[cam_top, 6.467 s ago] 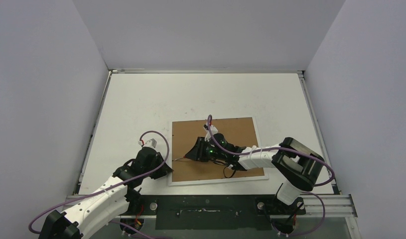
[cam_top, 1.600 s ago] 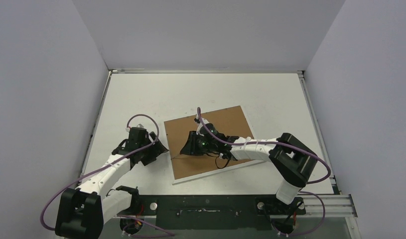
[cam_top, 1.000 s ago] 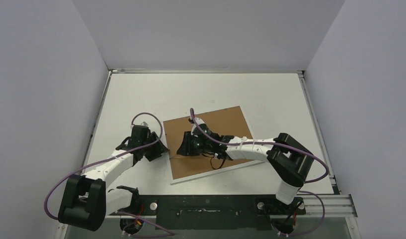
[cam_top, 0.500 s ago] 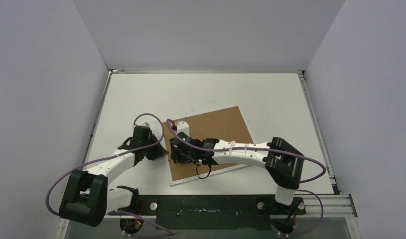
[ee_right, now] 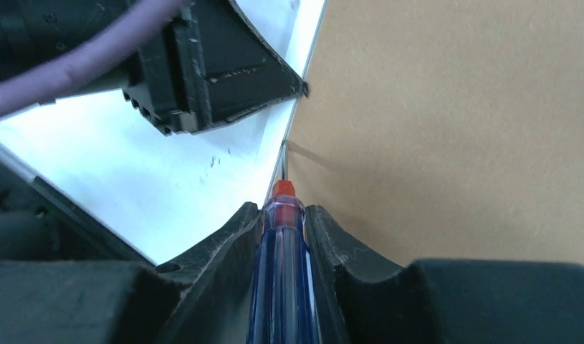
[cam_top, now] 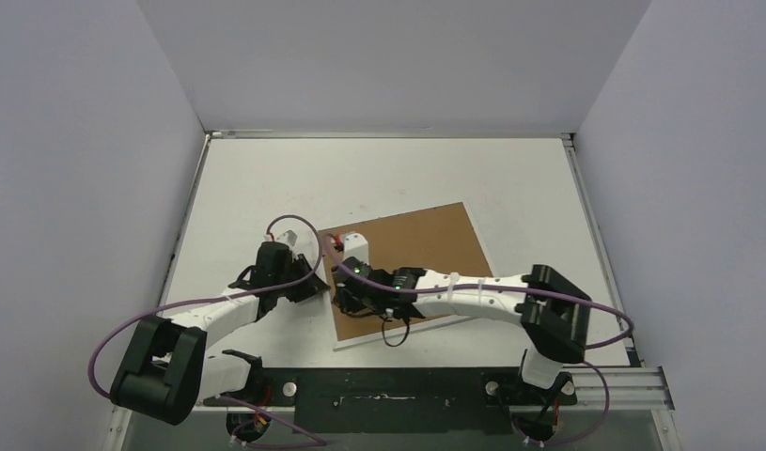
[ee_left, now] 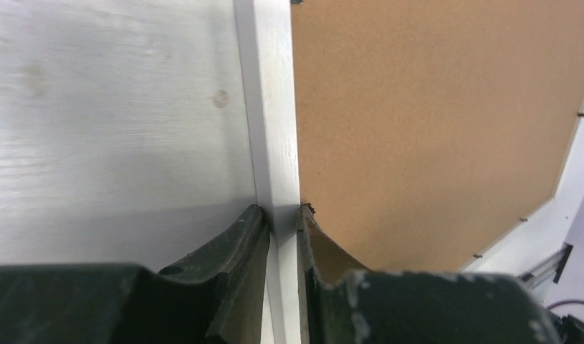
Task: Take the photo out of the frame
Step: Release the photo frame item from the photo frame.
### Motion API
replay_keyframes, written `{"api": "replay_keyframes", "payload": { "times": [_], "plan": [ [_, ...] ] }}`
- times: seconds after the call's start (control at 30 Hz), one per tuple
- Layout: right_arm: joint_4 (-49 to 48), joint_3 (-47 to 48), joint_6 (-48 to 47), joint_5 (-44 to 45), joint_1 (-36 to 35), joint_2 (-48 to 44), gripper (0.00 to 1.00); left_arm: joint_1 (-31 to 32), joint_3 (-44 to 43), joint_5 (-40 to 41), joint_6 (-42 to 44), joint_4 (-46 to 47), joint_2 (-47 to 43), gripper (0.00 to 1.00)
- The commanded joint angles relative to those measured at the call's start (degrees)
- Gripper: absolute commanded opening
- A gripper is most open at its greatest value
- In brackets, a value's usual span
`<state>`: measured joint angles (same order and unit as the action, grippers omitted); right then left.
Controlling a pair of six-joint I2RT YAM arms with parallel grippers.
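Note:
The frame (cam_top: 426, 246) lies face down on the white table, brown fibreboard back up, turned at an angle. The photo is hidden under that backing. My left gripper (cam_top: 312, 281) is shut on the frame's narrow white border strip (ee_left: 274, 129) at its left edge, one finger on each side. My right gripper (cam_top: 345, 299) is shut on a small red-and-blue screwdriver (ee_right: 283, 272). The screwdriver's thin metal tip (ee_right: 284, 159) rests at the seam between the white border and the brown board (ee_right: 446, 129). The left gripper's finger (ee_right: 217, 64) shows just beyond the tip.
Small metal retaining tabs (ee_left: 522, 219) line the backing's far edge. Bare white table (cam_top: 379, 178) stretches behind the frame, closed in by grey walls. A black mounting rail (cam_top: 388, 387) runs along the near edge.
The left gripper has closed on the frame's white border. The right arm has turned with the screwdriver at the frame's left edge. The frame has shifted a little.

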<state>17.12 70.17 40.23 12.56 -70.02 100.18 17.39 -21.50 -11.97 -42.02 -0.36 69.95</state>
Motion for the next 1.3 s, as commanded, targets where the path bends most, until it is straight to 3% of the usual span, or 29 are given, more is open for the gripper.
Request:
{"api": "replay_keyframes", "payload": {
  "times": [0.0, 0.27, 0.5, 0.83, 1.27],
  "plan": [
    [-6.97, -12.18, 4.02, -9.31, 6.99, -14.42, 0.0, 1.19, 2.82, -4.52, 2.49, 6.28, 1.37, 0.0],
    [-10.23, -23.97, 5.77, -16.9, 19.18, -25.44, 0.0, 5.68, 1.06, -5.36, 3.69, 8.75, 4.93, 0.0],
    [-15.58, -28.65, 6.44, -24.88, 28.44, -29.67, 0.0, 9.1, -0.51, -8.48, 4.64, 10.85, 8.63, 0.0],
    [-23.98, -31.98, 8.11, -35.56, 37.03, -28.16, 0.0, 11.15, 1.4, -9.37, 4.73, 12.85, 9.99, 0.0],
    [-31.7, -26.89, 8.69, -42.78, 37.5, -16.91, 0.0, 11.27, 2.78, -7.1, 3.79, 12.28, 8.22, 0.0]
  ]
}}
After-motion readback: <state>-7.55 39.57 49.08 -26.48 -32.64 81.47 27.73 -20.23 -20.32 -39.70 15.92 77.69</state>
